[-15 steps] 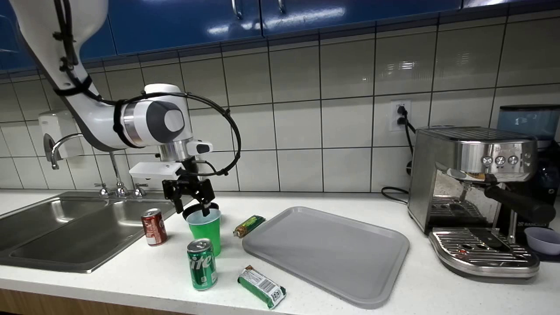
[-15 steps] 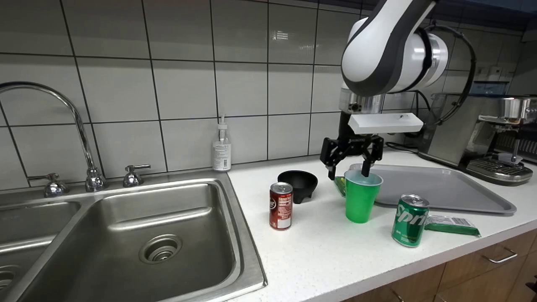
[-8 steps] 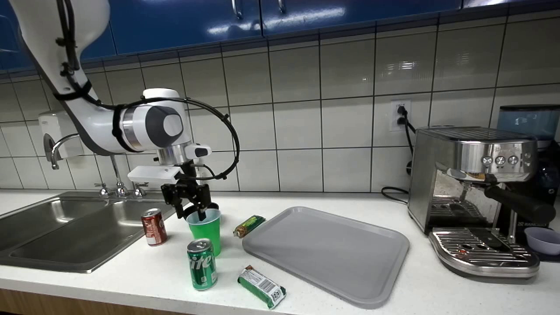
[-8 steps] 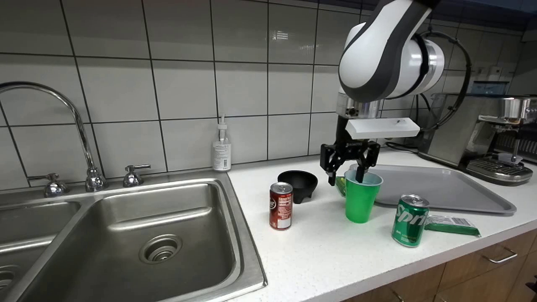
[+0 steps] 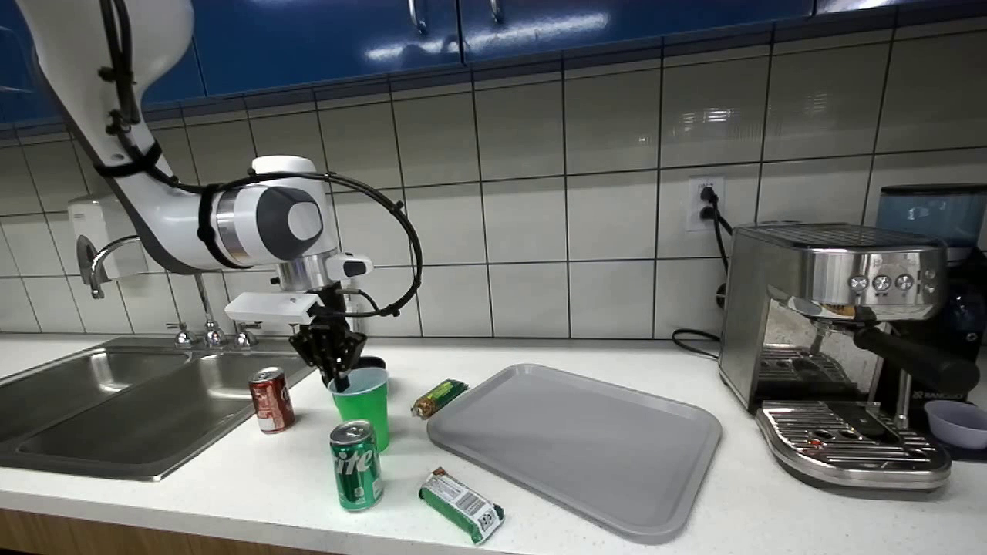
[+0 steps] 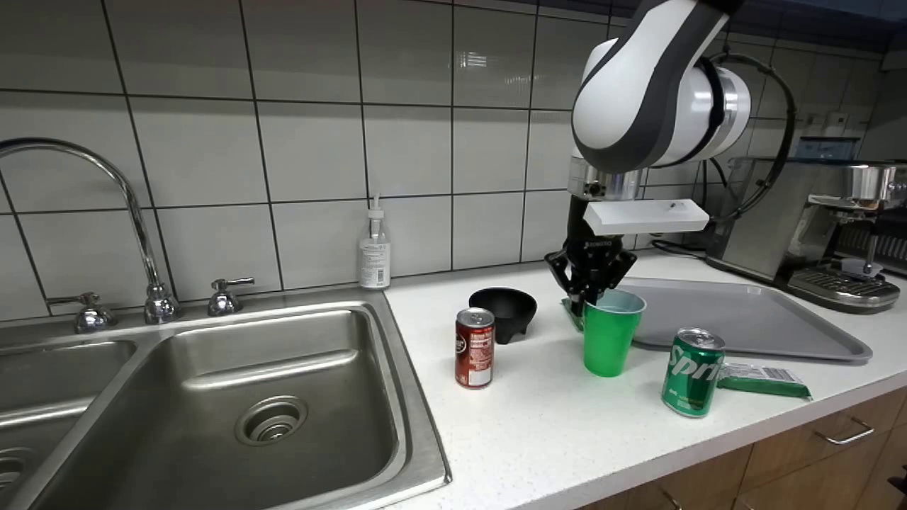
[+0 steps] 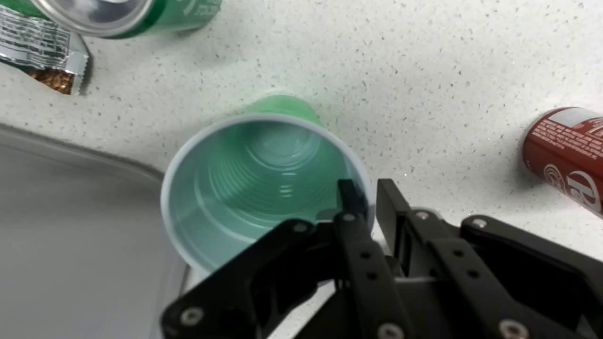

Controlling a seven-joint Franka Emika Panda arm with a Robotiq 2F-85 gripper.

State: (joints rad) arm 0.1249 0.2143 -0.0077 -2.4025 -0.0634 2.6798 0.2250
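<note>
At the rim of a green cup (image 7: 264,190), seen from the wrist, a black gripper (image 7: 368,190) reaches in from the bottom of the view, its fingers (image 7: 391,200) pinching the cup's wall, one inside the mouth and one outside. A gray tray (image 7: 85,235) lies to the left of the fingers, a red soda can (image 7: 567,160) to their right. Up and left of the fingertips, both partly cut off, are a green soda can (image 7: 186,14) and a snack bar (image 7: 42,42).

In an exterior view, the white arm (image 5: 173,220) slants down from the upper left, turns nearly level at the forearm, and bends at the wrist so that the gripper points straight down. The cup stands upright on the white counter (image 5: 254,489), directly under the fingers. A second snack bar (image 5: 439,398) lies to their right, near the tray; a coffee machine (image 5: 840,347) stands well apart, farther right. To their left, past the red can, is a steel sink (image 5: 162,420).

Entering from the top right in an exterior view, the arm curves over at the wrist, and the gripper hangs vertically, knuckles flared to both sides, fingertips drawn together at the cup's left edge. A black bowl (image 6: 504,312) sits to the left of the fingers, partly behind the red can; a soap bottle (image 6: 375,255) stands farther left, near the tiled wall (image 6: 312,156). The green can stands to their right, near the cup.
</note>
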